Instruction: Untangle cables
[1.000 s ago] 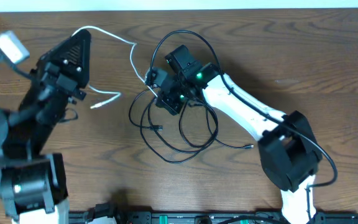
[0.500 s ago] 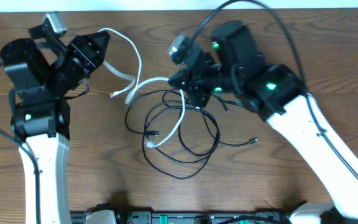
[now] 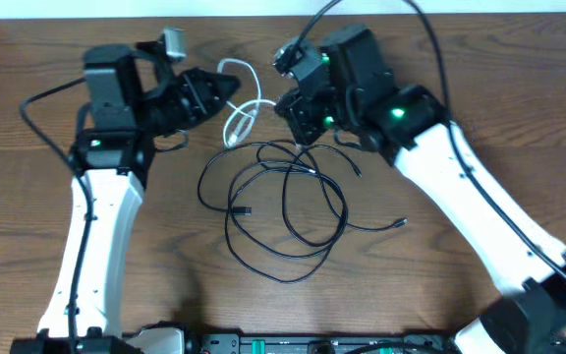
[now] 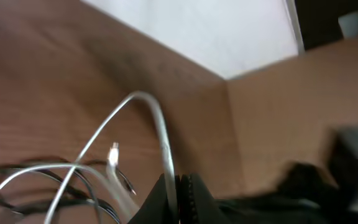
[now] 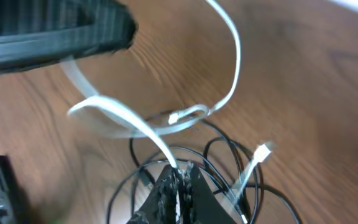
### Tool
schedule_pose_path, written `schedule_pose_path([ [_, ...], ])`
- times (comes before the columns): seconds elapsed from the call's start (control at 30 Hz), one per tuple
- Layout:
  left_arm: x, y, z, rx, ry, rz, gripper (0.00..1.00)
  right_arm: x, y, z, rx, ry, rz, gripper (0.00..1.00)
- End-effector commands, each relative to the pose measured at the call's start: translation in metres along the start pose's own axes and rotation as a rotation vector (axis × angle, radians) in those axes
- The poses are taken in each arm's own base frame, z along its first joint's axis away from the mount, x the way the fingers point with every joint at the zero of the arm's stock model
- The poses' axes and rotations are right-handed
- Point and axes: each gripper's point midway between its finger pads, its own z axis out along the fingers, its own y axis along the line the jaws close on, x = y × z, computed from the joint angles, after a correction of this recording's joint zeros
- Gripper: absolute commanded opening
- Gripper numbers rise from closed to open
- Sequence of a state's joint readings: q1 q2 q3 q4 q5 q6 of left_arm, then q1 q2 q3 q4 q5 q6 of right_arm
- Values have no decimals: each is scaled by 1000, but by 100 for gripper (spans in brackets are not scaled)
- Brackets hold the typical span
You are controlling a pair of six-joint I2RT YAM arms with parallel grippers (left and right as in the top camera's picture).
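Note:
The white cable (image 3: 238, 122) hangs in loops between my two grippers, above the back edge of the black cables (image 3: 343, 208) that lie tangled on the wooden table. My left gripper (image 3: 232, 85) points right and is shut on the white cable (image 4: 161, 134), which runs up from its closed fingertips (image 4: 180, 186). My right gripper (image 3: 296, 116) is shut on another part of the white cable (image 5: 232, 68) at its tips (image 5: 180, 177), just over the black loops (image 5: 229, 146). One white plug end (image 5: 264, 151) dangles free.
The left gripper's black body (image 5: 55, 31) sits close to the right gripper's front. Thick black cords run from both arms at the back of the table (image 3: 519, 118). A black plug end (image 3: 402, 224) lies to the right of the tangle.
The left gripper swung right toward the right gripper. The white cable rose off the black tangle and bunched into short loops between the two grippers.

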State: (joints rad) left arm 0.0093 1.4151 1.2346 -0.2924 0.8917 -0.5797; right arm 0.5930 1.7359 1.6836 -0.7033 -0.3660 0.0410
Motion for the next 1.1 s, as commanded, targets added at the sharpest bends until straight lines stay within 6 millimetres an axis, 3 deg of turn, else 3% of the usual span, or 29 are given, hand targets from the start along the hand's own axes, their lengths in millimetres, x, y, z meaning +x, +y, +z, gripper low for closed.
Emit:
schedule_pose_path([
  [0.0, 5, -5, 7, 27, 38, -44, 7, 7, 5, 18, -89, 26, -40, 5],
  [0.33, -3, 9, 9, -38, -10, -355, 8, 7, 28, 17, -218, 10, -181, 11],
  [0.63, -6, 13, 9, -52, -40, -704, 7, -2, 34, 18, -230, -27, -208, 21],
  [0.77, -5, 12, 9, -47, -33, -738, 7, -5, 37, 20, -227, -40, -223, 27],
  [0.97, -3, 9, 9, -37, -17, -738, 7, -9, 26, 26, -167, -52, -229, 49],
  [1.07, -2, 9, 9, -34, -13, -738, 7, -8, 21, 34, -153, -48, -227, 51],
])
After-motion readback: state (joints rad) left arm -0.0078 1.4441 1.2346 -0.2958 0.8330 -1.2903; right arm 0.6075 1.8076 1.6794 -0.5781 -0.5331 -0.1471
